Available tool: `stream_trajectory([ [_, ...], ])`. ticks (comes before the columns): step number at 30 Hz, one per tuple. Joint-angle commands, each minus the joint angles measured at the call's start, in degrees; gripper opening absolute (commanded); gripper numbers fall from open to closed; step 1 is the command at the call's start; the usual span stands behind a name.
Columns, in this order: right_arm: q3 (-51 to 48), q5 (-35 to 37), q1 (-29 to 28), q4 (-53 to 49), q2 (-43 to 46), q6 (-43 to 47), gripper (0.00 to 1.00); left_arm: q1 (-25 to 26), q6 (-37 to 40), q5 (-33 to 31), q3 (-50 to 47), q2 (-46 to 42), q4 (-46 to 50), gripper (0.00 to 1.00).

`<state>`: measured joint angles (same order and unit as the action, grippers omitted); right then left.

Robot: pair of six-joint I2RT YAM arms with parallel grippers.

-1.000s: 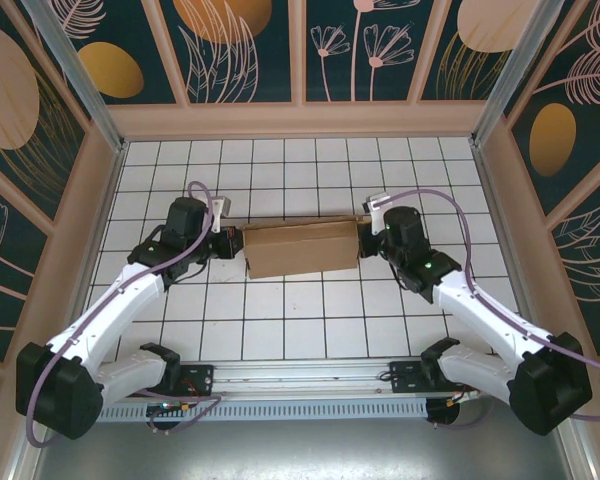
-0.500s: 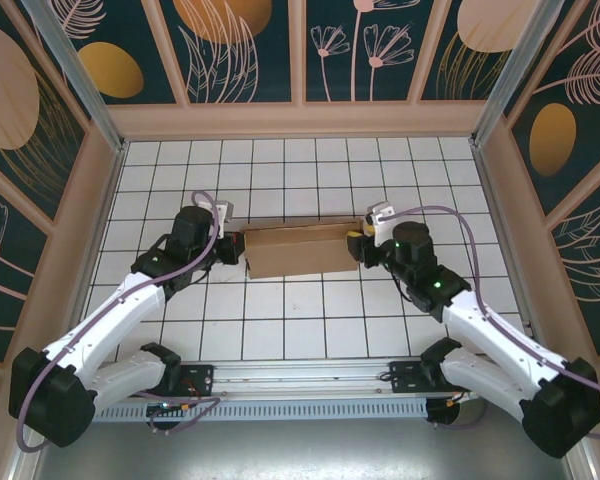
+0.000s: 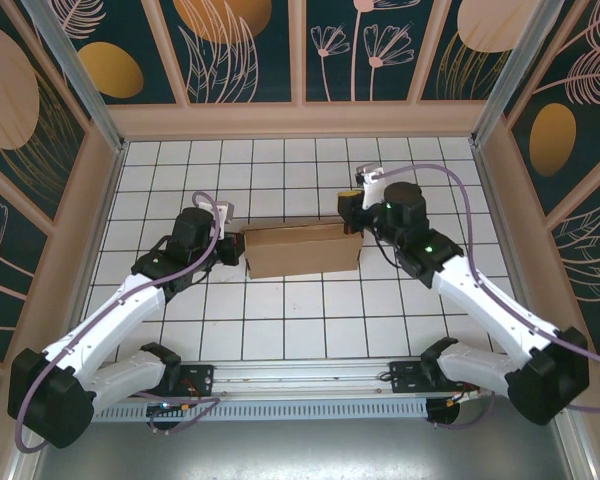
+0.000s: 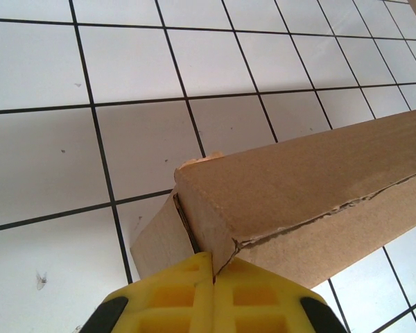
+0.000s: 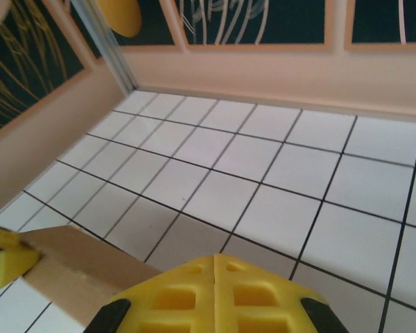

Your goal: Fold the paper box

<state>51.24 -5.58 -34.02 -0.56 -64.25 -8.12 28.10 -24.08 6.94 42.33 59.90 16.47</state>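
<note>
The paper box (image 3: 300, 250) is a brown cardboard shell folded into a long, low block, lying crosswise on the middle of the tiled table. My left gripper (image 3: 238, 247) is at its left end. In the left wrist view the yellow fingertips (image 4: 213, 267) are shut together, pressed against the box's (image 4: 305, 201) near corner, where a crease is torn. My right gripper (image 3: 344, 213) hovers over the box's far right corner. Its yellow fingers (image 5: 215, 267) are shut with nothing between them. The cardboard (image 5: 69, 267) lies below and to their left.
Peach-coloured walls (image 3: 300, 118) with dark painted panels close in the white tiled table (image 3: 280, 330) on three sides. A metal rail (image 3: 300, 375) with the arm bases runs along the near edge. Bare tiles lie behind and in front of the box.
My right gripper has left the box's right end, lifted, and swung back and left to its far right corner. The left gripper and the box have barely moved.
</note>
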Motion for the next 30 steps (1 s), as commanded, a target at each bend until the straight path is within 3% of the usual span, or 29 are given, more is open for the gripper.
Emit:
stream_trajectory([
  [1,0.6,4.3,-0.2,-2.4,-2.3,-3.5,0.0,0.3,0.4,-1.2,-2.9,0.6,5.8,0.0],
  [11,-6.7,2.4,-0.9,-2.4,-3.0,-6.8,0.0,0.3,-1.2,0.4,-3.1,-0.3,4.3,0.02],
  [16,-9.7,2.7,-1.8,-1.6,-2.7,-7.9,0.0,0.2,-2.5,1.8,-3.1,-2.2,3.7,0.12],
  [22,-11.6,6.1,-3.2,-0.7,-3.0,-10.4,0.0,0.3,-3.6,8.6,-1.8,-5.4,5.5,0.36],
  [27,-12.3,9.0,-5.1,-0.2,-3.6,-11.1,0.0,0.3,-3.4,12.3,0.6,-8.2,9.6,0.4],
  [30,-12.3,10.1,-5.7,-0.1,-3.8,-11.5,0.0,0.3,-4.3,11.2,3.3,-9.1,11.7,0.38],
])
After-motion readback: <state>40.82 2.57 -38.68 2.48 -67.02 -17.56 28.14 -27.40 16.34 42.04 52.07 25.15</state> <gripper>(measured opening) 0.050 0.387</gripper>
